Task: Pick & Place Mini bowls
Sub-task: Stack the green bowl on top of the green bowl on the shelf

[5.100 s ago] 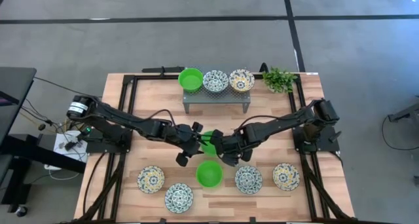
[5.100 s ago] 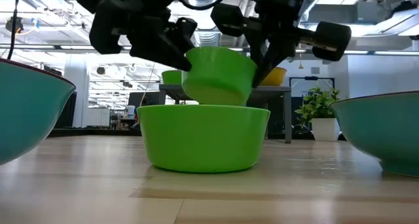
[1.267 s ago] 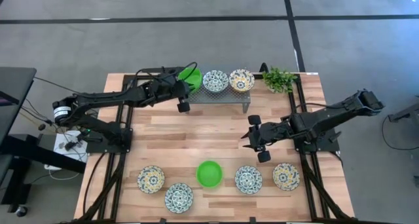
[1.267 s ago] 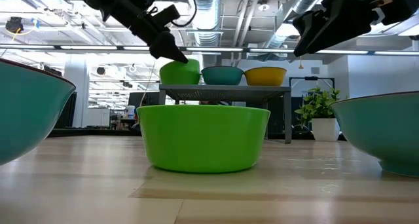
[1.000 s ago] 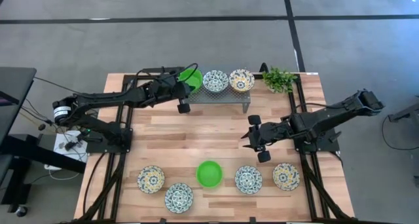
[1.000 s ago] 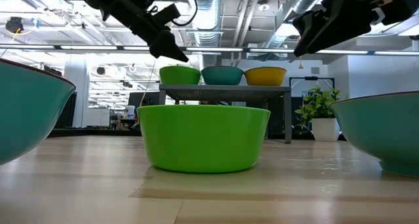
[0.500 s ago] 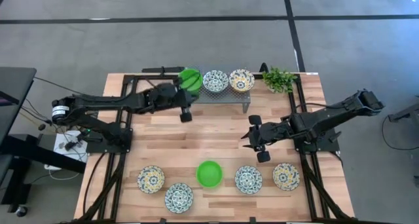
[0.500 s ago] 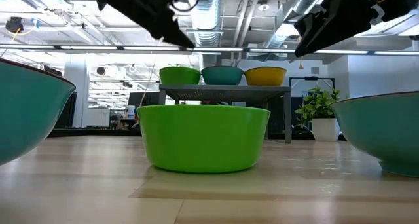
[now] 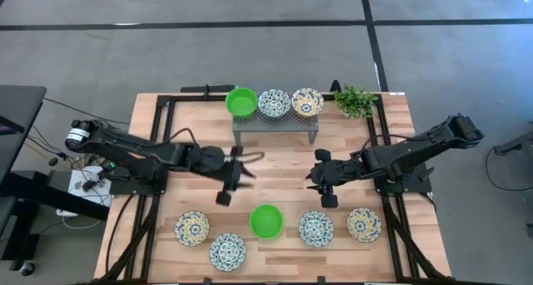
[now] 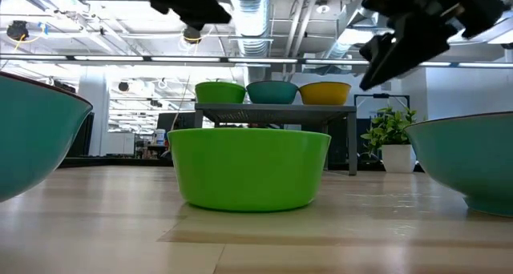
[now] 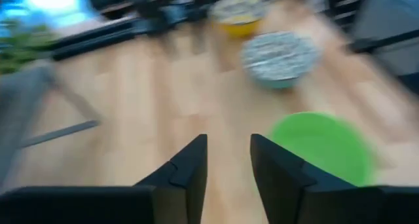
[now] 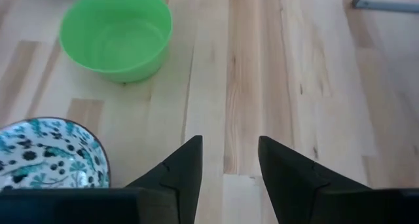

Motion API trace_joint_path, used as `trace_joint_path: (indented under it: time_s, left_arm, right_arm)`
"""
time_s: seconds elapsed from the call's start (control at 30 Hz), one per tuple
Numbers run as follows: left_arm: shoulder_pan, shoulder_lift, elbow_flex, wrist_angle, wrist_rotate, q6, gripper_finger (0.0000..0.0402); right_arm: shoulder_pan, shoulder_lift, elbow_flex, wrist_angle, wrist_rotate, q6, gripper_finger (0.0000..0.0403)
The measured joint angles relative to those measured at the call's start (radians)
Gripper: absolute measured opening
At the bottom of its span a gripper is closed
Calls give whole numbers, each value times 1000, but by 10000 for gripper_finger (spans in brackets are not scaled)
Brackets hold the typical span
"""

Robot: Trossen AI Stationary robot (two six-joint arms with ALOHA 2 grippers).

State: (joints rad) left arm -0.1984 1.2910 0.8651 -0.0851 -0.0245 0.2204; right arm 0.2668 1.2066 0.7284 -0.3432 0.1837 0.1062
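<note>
On the grey rack (image 9: pixel 275 125) at the far side stand four mini bowls: two stacked green ones (image 9: pixel 242 102), a blue-patterned one (image 9: pixel 274 102) and a yellow-patterned one (image 9: pixel 307 102). Along the near edge, several more rest on their bases: a green bowl (image 9: pixel 266 221), two blue-patterned (image 9: pixel 226 251) (image 9: pixel 316 227) and two yellow-patterned (image 9: pixel 191 227) (image 9: pixel 364 224). My left gripper (image 9: pixel 232 180) hovers open over the table's middle, left of centre, with nothing between its fingers (image 11: pixel 191 168). My right gripper (image 9: pixel 315 178) hovers open to the right of centre, above the boards, with the near green bowl (image 12: pixel 116 33) ahead of it.
A small leafy plant (image 9: pixel 356 100) stands at the far right, beside the rack. Black frame rails run along the table's left and right sides. Bare boards (image 9: pixel 275 172) lie between the two grippers and between the rack and the near row of bowls.
My left gripper has let go of the green bowl at the rack's left end, risen, and swung back toward the near edge to the table's middle. That bowl now sits level in the other green bowl on the rack.
</note>
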Motion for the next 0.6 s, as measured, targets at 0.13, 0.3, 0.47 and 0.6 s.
trace_joint_path:
  time_s: [0.13, 0.3, 0.47, 0.6]
  left_arm:
    - [-75, 41, -29, 46, 23, -50, 134]
    - [-140, 153, -31, 125, 30, -78, 136]
    - [-178, 268, -31, 205, 63, -78, 134]
    - [-195, 313, -31, 252, 64, -74, 133]
  right_arm:
    - [-1, 71, 0, 47, 0, 1, 147]
    - [7, 122, 1, 108, 0, 1, 145]
    - [5, 152, 1, 122, -1, 0, 137]
    - [2, 156, 1, 123, 0, -53, 129]
